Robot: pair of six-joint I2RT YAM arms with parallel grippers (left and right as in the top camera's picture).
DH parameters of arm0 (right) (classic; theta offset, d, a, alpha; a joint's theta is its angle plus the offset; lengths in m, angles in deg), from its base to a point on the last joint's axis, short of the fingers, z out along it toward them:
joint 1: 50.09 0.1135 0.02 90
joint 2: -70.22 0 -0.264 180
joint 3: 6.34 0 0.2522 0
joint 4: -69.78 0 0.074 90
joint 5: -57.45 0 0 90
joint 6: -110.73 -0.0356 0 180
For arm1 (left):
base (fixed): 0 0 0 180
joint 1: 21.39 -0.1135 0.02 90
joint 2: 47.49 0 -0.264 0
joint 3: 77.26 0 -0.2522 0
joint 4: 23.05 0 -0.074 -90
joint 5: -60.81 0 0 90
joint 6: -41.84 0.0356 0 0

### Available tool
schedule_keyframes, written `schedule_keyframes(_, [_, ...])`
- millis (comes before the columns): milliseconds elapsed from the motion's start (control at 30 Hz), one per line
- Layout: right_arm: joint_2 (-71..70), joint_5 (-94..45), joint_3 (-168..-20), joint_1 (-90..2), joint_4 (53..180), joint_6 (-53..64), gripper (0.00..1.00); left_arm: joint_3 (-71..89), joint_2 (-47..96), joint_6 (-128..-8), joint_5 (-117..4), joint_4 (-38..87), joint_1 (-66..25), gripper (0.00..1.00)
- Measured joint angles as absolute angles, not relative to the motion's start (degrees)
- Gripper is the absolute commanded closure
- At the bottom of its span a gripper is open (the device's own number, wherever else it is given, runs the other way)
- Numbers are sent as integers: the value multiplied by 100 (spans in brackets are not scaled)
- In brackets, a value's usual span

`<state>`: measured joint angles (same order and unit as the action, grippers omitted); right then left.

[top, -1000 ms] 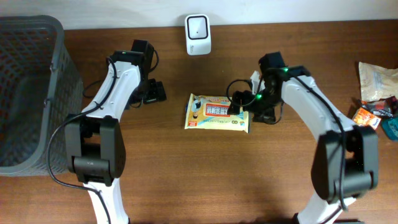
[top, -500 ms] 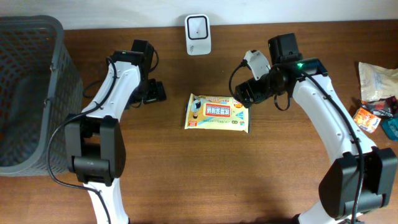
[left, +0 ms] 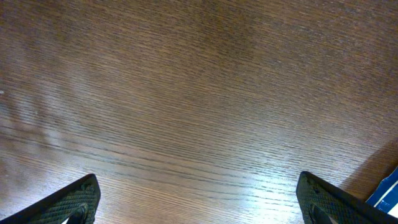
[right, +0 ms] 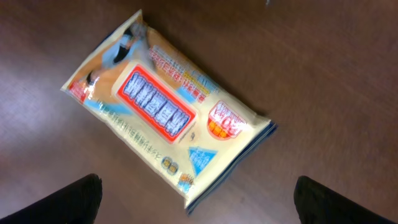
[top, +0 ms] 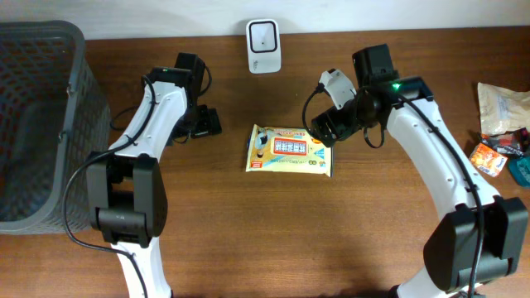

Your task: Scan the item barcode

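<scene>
At table (top: 248,240) centre: yellow packet (top: 290,151), flat, printed face up. Off its 2 o'clock corner, right end effector (top: 325,124), fingers spread wide, empty, not touching packet. Toward 9 o'clock of packet, left end effector (top: 204,122), likewise wide apart, empty, over bare wood. At 12 o'clock edge: white scanner (top: 263,35).

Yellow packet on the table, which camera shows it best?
Right wrist: the yellow packet is whole in view, its printed face up. Overhead shows it with one corner hidden, small and far off. Left wrist shows no recognisable part of it.
</scene>
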<state>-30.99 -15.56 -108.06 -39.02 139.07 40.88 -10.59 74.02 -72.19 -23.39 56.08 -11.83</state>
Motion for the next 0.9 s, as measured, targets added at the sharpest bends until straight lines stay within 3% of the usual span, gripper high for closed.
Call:
schedule_keyframes(267, [-2732,-1558,-11141,-3563,14757,4732,2,-1059,7402,-7219,-2339,5608,-1183,1])
schedule_keyframes(433, [-2658,-1558,-11191,-3168,14762,5001,1,-1057,7402,-7219,-2339,5608,-1183,1])
schedule_keyframes(900, [-2953,-1692,-11193,-3161,14528,6039,1,-1059,7402,-7219,-2339,5608,-1183,1])
